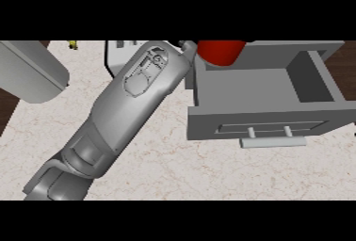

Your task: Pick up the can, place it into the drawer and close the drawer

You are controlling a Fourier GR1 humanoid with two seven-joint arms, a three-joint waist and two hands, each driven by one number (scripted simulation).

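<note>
Left forearm (118,117): nearest the lens, big and grey. It ran from the lower-left edge of the head view and slanted up across the counter toward the can. From that entry side I judged it the left arm.
Left hand: hidden beyond the wrist at the top edge. Whether its fingers were spread or wrapped round the can, I could not tell.
Can (221,52): red, right at the wrist's end, over the rear left corner of the drawer, its top cut off. Held or resting, no telling, though that spot looked like the way in.
Drawer (208,120): grey and pulled wide open, its floor in plain sight. It stood open to take the can, so I judged placing under way and closing not yet done.
Handle (272,141): pale bar on two posts on the drawer front, facing the robot, well apart from the arm.
Right hand: nowhere in view.
Counter (208,174): pale marbled stone under the drawer box.
Grey rounded shape (31,70): upper left, and I could not say what it was.
Yellow speck (71,44): at the top edge, too small to name.
Dark strip (5,113): brown, past the counter's left edge, perhaps floor.
</note>
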